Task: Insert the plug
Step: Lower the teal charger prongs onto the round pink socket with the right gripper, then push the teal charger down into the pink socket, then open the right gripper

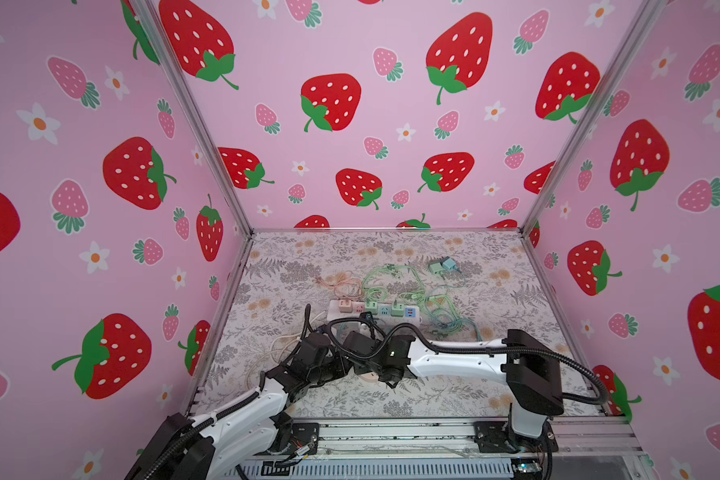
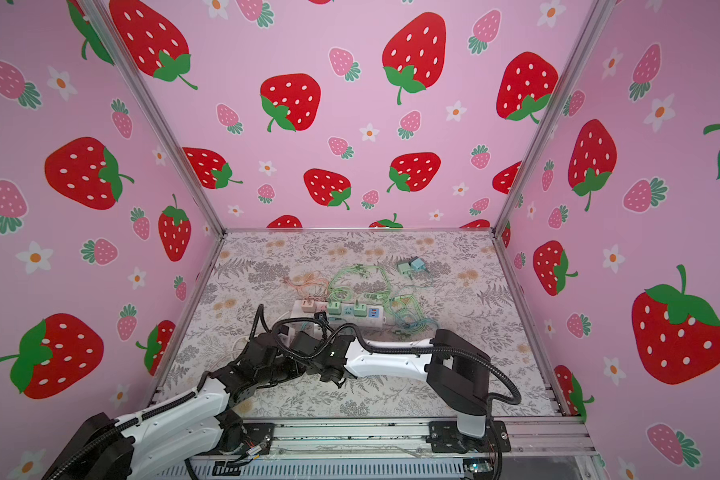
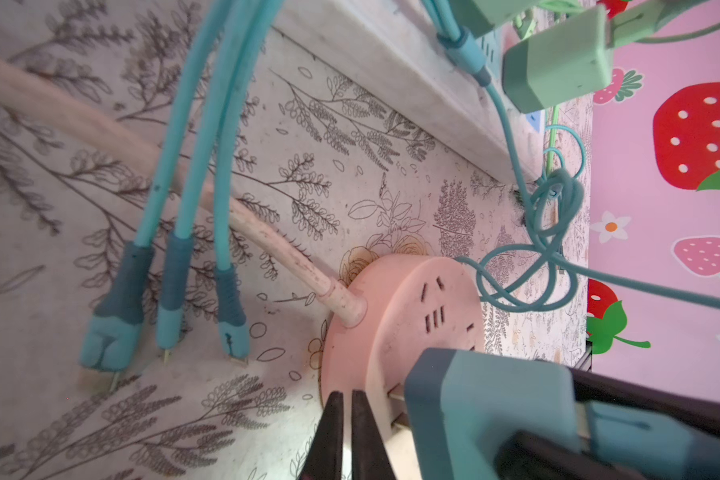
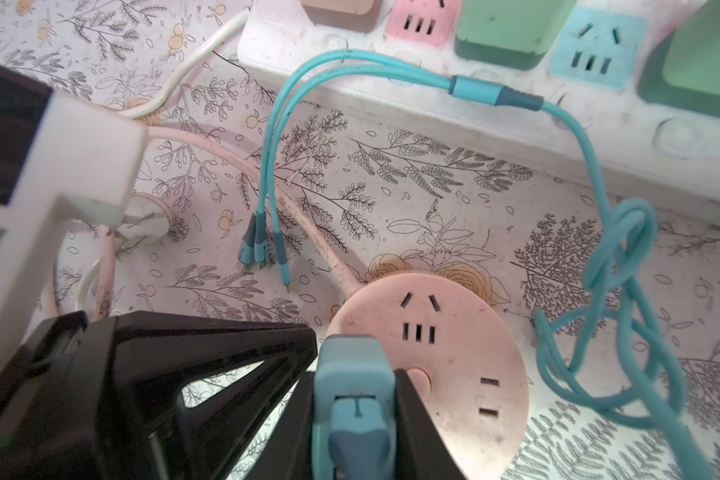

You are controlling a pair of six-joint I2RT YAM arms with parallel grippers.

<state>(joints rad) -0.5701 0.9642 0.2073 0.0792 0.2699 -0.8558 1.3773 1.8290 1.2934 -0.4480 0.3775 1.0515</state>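
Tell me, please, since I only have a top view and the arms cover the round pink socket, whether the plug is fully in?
Observer: Not fully. In the left wrist view, metal prongs show between the blue adapter and the pink socket.
Operator: Thank you. Is the right gripper holding it?
Observer: Yes. The right gripper is shut on the blue adapter, one finger on each side.
Operator: And the left gripper?
Observer: The left gripper is shut and empty, at the pink socket's side rim. I cannot tell whether it touches.
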